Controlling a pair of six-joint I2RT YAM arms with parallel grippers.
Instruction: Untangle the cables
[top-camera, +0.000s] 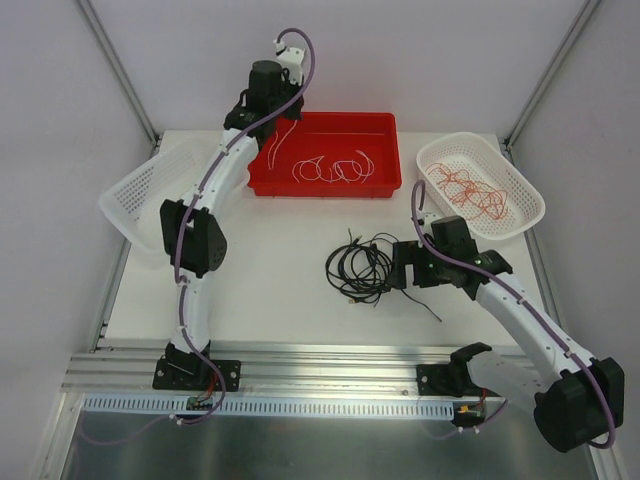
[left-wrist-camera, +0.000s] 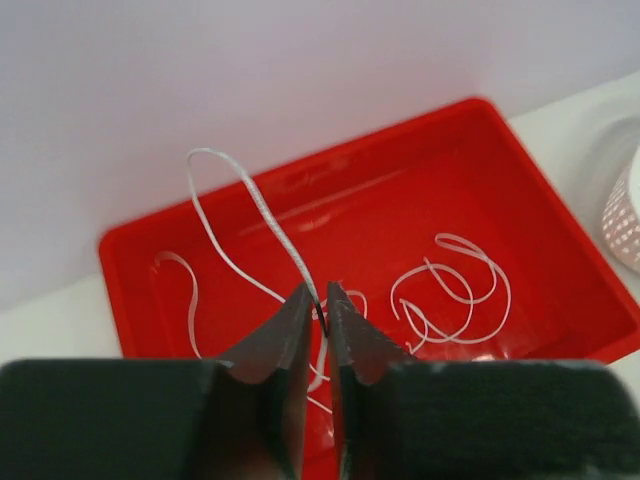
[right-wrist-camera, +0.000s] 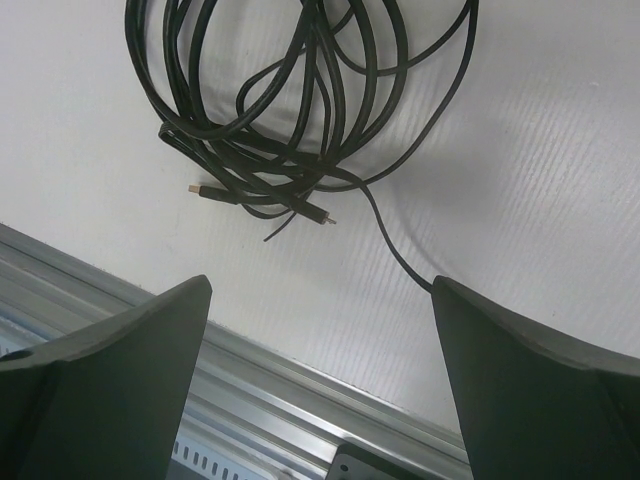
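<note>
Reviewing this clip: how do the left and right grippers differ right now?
The left gripper is shut on a white cable; the right gripper is open, holding nothing. The left gripper hangs above the red bin; the right gripper faces the black cables on the table. Both have dark fingers.
</note>
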